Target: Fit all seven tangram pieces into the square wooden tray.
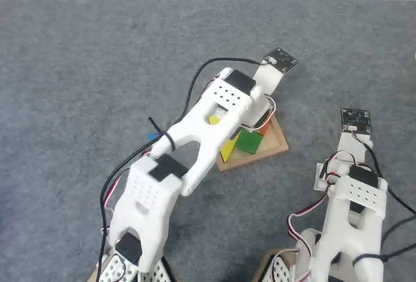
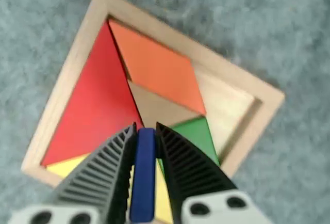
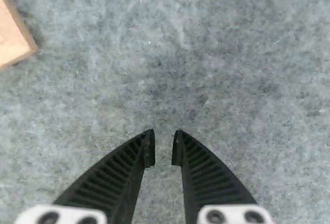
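Observation:
The square wooden tray (image 2: 67, 74) lies on grey carpet and holds a large red triangle (image 2: 98, 105), an orange parallelogram (image 2: 160, 69), a green piece (image 2: 198, 133) and a yellow piece (image 2: 67, 166). Bare wood (image 2: 227, 105) shows beside the orange and green pieces. My left gripper (image 2: 146, 128) hangs just over the tray, shut on a blue piece (image 2: 144, 172) held on edge. In the high view the left arm covers much of the tray (image 1: 276, 144). My right gripper (image 3: 162, 133) sits over bare carpet, its fingers almost together with nothing between them.
The right arm (image 1: 354, 194) stands to the right of the tray, and a tray corner (image 3: 13, 38) shows in its wrist view. A small blue patch (image 1: 153, 136) peeks out beside the left forearm; what it is cannot be told. Open carpet spreads left and behind.

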You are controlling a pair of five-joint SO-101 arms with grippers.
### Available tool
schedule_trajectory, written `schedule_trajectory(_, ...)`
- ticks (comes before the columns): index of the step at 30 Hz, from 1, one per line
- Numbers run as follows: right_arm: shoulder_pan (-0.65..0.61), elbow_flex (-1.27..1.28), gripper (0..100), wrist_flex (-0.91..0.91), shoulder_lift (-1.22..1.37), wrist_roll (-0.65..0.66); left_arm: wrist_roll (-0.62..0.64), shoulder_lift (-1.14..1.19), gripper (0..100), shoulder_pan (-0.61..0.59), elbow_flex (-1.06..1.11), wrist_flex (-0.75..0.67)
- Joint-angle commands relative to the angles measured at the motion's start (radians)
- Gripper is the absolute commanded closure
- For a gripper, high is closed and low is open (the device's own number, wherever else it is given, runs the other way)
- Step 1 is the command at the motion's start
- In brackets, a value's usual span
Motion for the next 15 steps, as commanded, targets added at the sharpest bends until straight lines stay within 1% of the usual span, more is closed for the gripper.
schedule_trajectory(1,0.008,-0.046,90.8,0.004,-0.039,0.012,0.049,0.052,99,0.009,-0.157,-0.006)
schedule_trajectory(5,0.008,-0.046,90.8,0.004,-0.039,0.012,0.069,0.104,99,0.02,-0.228,-0.005)
schedule_trajectory(9,0.008,-0.046,90.8,0.002,-0.039,0.012,0.071,0.126,98,0.061,-0.272,0.032)
schedule_trajectory(12,0.008,-0.046,90.8,0.002,-0.038,0.012,0.069,0.124,92,0.094,-0.286,0.061)
schedule_trajectory(15,0.008,-0.046,90.8,0.002,-0.036,0.012,0.063,0.127,86,0.1,-0.282,0.066)
